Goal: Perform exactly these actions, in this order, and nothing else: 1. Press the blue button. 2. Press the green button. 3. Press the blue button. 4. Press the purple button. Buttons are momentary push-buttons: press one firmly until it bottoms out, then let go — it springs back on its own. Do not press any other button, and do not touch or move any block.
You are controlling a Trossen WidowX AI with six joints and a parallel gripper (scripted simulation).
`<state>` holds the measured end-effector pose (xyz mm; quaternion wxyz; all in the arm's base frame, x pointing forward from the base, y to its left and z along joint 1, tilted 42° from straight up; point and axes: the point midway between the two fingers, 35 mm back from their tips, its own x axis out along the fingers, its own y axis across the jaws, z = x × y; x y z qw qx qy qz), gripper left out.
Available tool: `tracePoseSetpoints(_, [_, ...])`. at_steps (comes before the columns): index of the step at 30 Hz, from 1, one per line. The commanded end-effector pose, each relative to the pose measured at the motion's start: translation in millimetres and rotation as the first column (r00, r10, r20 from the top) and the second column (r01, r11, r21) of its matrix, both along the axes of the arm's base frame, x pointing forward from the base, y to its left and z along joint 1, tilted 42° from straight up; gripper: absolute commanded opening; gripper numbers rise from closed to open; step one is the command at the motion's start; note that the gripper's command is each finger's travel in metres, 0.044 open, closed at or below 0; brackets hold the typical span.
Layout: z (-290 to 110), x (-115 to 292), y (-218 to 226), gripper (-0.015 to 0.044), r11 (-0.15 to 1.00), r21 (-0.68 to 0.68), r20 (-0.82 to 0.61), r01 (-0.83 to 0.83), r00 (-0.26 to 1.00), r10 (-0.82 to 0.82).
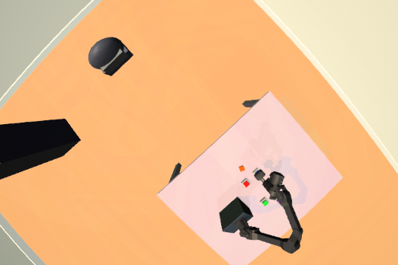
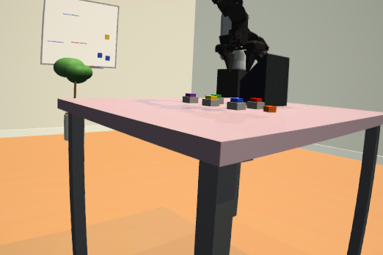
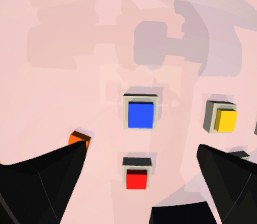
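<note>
Several small buttons on grey bases stand on the pink table (image 1: 297, 137) (image 2: 147, 121) (image 3: 82, 47). The blue button (image 1: 260, 174) (image 2: 237, 100) (image 3: 141, 115) is in the middle of the wrist view. The red button (image 1: 246, 183) (image 2: 256, 100) (image 3: 136, 178) is just below it there, and the yellow button (image 2: 210, 97) (image 3: 224, 121) is to its right. The green button (image 1: 265, 202) (image 2: 217, 96) does not show in the wrist view, and the purple button just shows at its right edge. My gripper (image 1: 271, 186) (image 3: 143, 147) is open and empty. It hangs well above the buttons, pointing down between blue and red.
A small orange block (image 1: 242, 168) (image 2: 269, 108) (image 3: 79, 138) lies near the red button and peeks out beside my left finger. A tall dark box (image 1: 234, 215) (image 2: 269, 78) stands by the arm's base. The table's edges are some way from the buttons.
</note>
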<state>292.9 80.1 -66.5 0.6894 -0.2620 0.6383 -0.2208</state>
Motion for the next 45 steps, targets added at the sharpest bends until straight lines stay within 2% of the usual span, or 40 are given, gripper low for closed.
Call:
tracePoseSetpoints(1, [-2,-2,-4,0.04,1.0,-0.021,-0.019,-0.014,1.0,0.014])
tracePoseSetpoints(2, [-2,-2,-4,0.04,1.0,-0.021,-0.019,-0.014,1.0,0.014])
tracePoseSetpoints(7, [-46,3,-42,0.0269,1.0,-0.023,-0.019,-0.014,1.0,0.014])
tracePoseSetpoints(16, [-49,3,-45,0.0032,1.0,-0.024,-0.019,-0.014,1.0,0.013])
tracePoseSetpoints(17, [-49,3,-45,0.002,1.0,-0.024,-0.019,-0.014,1.0,0.013])
tracePoseSetpoints(45, [-67,5,-61,0.002,1.0,-0.024,-0.019,-0.014,1.0,0.014])
